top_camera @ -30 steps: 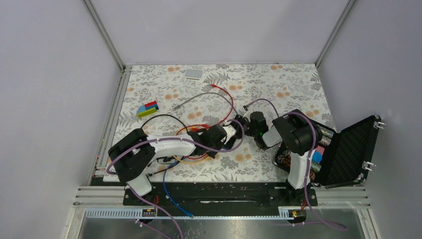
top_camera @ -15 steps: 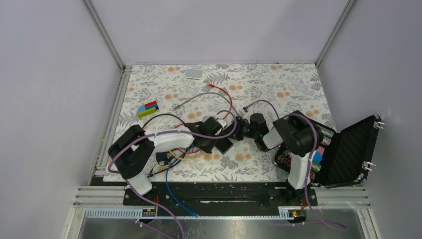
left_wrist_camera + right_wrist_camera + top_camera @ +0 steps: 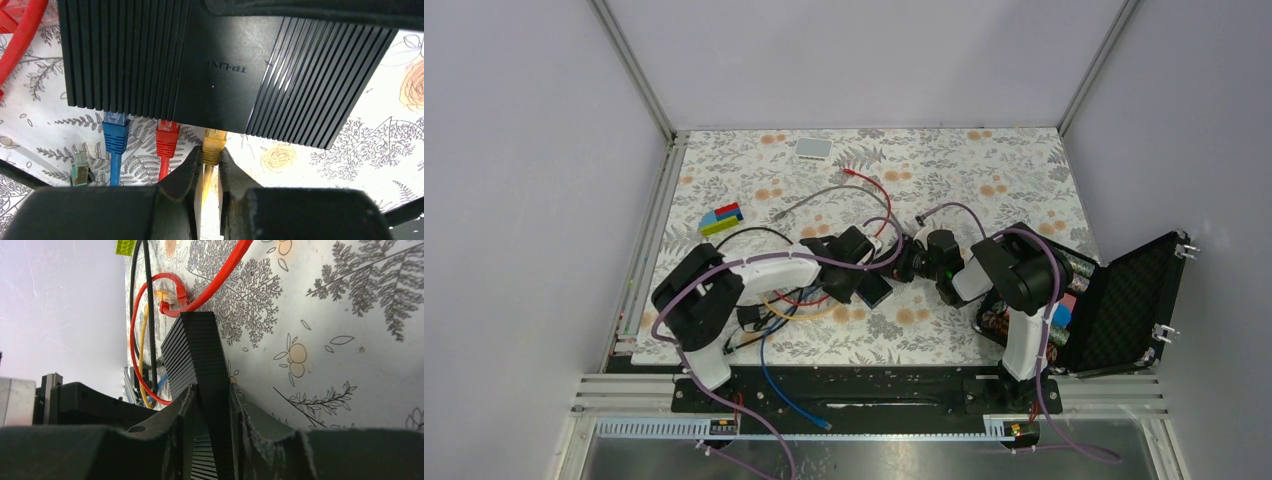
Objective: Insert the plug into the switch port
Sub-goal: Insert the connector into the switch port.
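Observation:
The black ribbed switch [image 3: 215, 65] lies flat on the flowered cloth; it also shows in the top view [image 3: 876, 291]. A blue plug [image 3: 116, 135] and a red plug [image 3: 167, 137] sit in ports along its near edge. My left gripper [image 3: 211, 156] is shut on the yellow plug [image 3: 214, 142], whose tip is at the port to the right of the red one. My right gripper [image 3: 212, 397] is shut on the switch's thin edge [image 3: 192, 350]. In the top view both grippers, the left [image 3: 856, 268] and the right [image 3: 906, 266], meet at the switch.
A loose green-tipped plug [image 3: 80, 172] lies left of the blue cable. Red [image 3: 876, 196], grey [image 3: 824, 195] and black cables loop behind the switch. A small white box [image 3: 813, 148] sits far back, coloured bricks [image 3: 721, 219] at the left, an open black case [image 3: 1114, 305] at the right.
My left gripper has moved back left and then in to the switch's near edge. The blue cable at the front has trailed to the right. The right arm has hardly moved.

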`<control>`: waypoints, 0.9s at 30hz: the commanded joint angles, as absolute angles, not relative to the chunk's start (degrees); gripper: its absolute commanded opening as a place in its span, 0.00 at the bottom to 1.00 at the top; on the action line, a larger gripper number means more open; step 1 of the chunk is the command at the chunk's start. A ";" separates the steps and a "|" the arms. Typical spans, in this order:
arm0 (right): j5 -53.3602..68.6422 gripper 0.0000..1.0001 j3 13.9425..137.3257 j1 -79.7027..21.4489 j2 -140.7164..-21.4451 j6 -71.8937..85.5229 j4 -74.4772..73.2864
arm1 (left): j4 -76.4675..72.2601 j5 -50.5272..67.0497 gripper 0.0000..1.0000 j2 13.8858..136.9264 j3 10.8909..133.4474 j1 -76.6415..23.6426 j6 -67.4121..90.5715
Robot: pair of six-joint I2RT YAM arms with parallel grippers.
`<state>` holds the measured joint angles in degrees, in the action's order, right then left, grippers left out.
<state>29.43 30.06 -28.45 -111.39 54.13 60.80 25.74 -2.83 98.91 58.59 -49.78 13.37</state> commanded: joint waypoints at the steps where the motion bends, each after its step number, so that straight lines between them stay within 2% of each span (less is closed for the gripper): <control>1: 45.84 0.34 26.06 -36.72 -115.25 56.76 47.06 | -6.07 -7.43 0.00 103.97 68.60 -45.23 12.12; 6: 45.74 0.34 29.23 -36.73 -115.97 57.92 46.27 | -6.35 -3.44 0.00 106.23 71.65 -44.40 8.57; 16: 42.88 0.33 26.64 -36.74 -115.97 57.55 46.35 | -21.05 0.59 0.00 104.85 64.57 -41.38 8.34; 22: 42.80 0.35 24.58 -37.33 -118.52 58.57 50.45 | -12.89 3.02 0.00 107.11 73.78 -40.20 14.43; 27: 43.72 0.35 24.40 -37.51 -119.27 58.99 52.10 | -15.81 3.97 0.00 107.32 72.26 -43.18 6.50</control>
<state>20.53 29.74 -28.45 -114.67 57.43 68.97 27.51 6.85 105.03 66.19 -42.02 10.52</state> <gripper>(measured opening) 0.357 0.113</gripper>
